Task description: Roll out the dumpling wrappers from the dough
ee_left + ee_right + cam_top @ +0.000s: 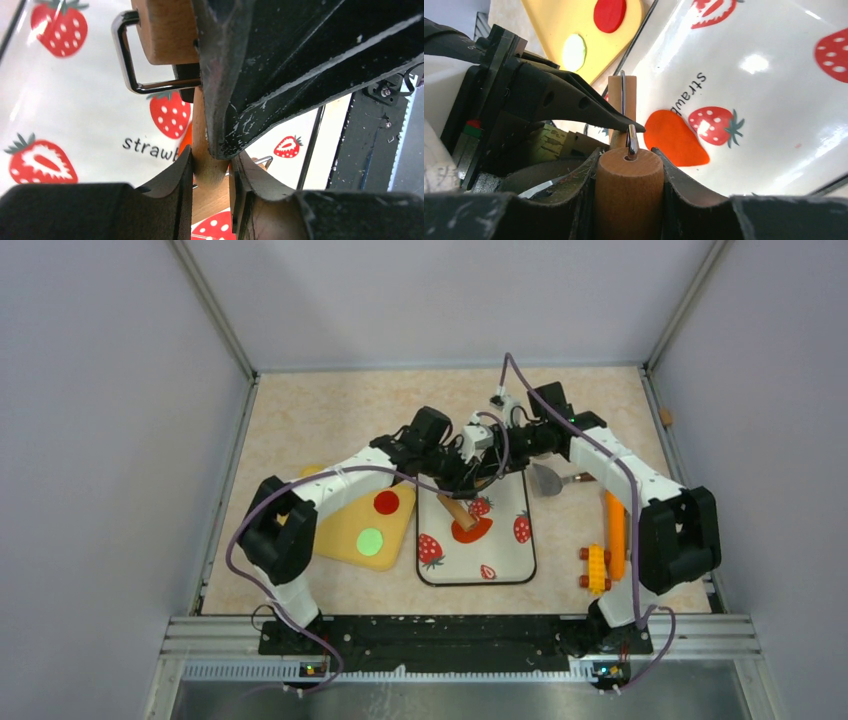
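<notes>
A flattened orange-red dough (473, 531) lies on the strawberry-print mat (505, 562). It also shows in the right wrist view (674, 137). A wooden roller (455, 510) with a chrome bracket (129, 62) slants down to the dough. My left gripper (457, 480) is shut on the roller's thin wooden neck (210, 167). My right gripper (482, 470) is shut on a thick wooden cylinder of the roller (629, 192). A red disc (386, 503) and a green disc (370, 541) lie on the yellow board (340, 530), left of the mat.
A metal scraper (548, 479) lies right of the mat's far corner. An orange stick-like thing (615, 533) and a yellow and red block toy (595, 568) lie by the right arm. Grey walls enclose the table.
</notes>
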Action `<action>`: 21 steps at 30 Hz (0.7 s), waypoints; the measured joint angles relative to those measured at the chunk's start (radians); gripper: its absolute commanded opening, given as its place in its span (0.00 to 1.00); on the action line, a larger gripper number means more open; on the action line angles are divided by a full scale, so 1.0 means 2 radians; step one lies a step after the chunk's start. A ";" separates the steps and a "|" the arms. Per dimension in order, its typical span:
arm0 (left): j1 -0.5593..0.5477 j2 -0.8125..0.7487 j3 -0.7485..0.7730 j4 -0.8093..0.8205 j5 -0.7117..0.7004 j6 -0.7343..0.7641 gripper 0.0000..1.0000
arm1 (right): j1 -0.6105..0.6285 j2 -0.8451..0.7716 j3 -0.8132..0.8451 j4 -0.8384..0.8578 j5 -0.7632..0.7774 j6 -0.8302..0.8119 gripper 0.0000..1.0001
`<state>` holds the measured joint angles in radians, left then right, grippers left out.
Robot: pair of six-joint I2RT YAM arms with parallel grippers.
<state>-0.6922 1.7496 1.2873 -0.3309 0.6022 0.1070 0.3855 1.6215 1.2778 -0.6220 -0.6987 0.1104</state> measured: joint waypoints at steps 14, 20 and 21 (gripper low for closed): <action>-0.018 0.074 0.010 0.047 0.011 0.031 0.00 | -0.028 -0.013 -0.080 0.043 0.038 0.012 0.00; -0.027 0.090 0.006 0.076 0.009 0.031 0.00 | -0.031 -0.011 -0.089 0.043 0.057 0.007 0.00; -0.028 0.093 0.007 0.080 0.009 0.029 0.00 | -0.033 -0.012 -0.090 0.043 0.059 0.006 0.00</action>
<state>-0.7486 1.9354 1.3010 -0.1719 0.6205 0.1642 0.3202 1.5974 1.0977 -0.5369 -0.5800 0.1230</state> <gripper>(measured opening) 0.298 0.335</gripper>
